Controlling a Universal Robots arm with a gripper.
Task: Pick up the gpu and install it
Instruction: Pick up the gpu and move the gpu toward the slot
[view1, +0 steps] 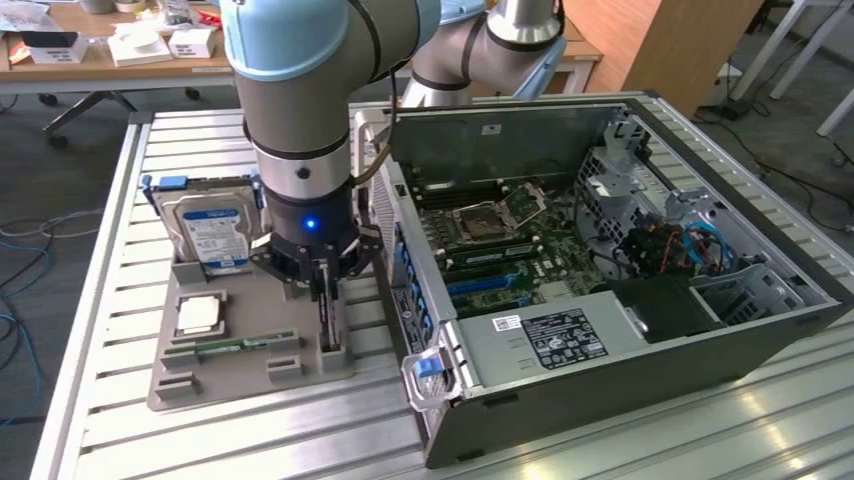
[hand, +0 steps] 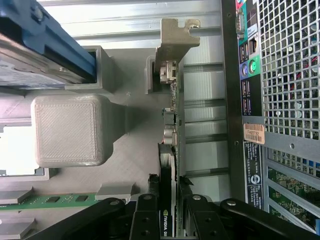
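- The black fingers (hand: 146, 220) sit closest to the wrist camera, clamped from both sides on the upper edge of the gpu (hand: 170, 130), one finger against each face of the card.
- The gpu stands on edge in a slot of the gray holder (view1: 200, 378), along the holder's side nearest the computer case (view1: 641, 350), just beside the case but not touching it.
- The arm (view1: 300, 100) comes down from the top of the exterior view. Its last link is vertical and the wrist points straight down over the holder, with a blue light lit on it.
- The wrist view shows the card edge-on, its silver bracket (hand: 176, 40) at the far end beside a holder post, and the case's rear ports and mesh running alongside.
- The exterior view gives the wider layout. The hard drive (view1: 214, 235) stands upright at the holder's far end. A processor chip (view1: 198, 315) lies flat on the holder and a memory stick (view1: 240, 345) stands on its long edge in it. The case is open with its motherboard (view1: 507, 240) exposed. All of it rests on the slatted metal bench (view1: 107, 420).
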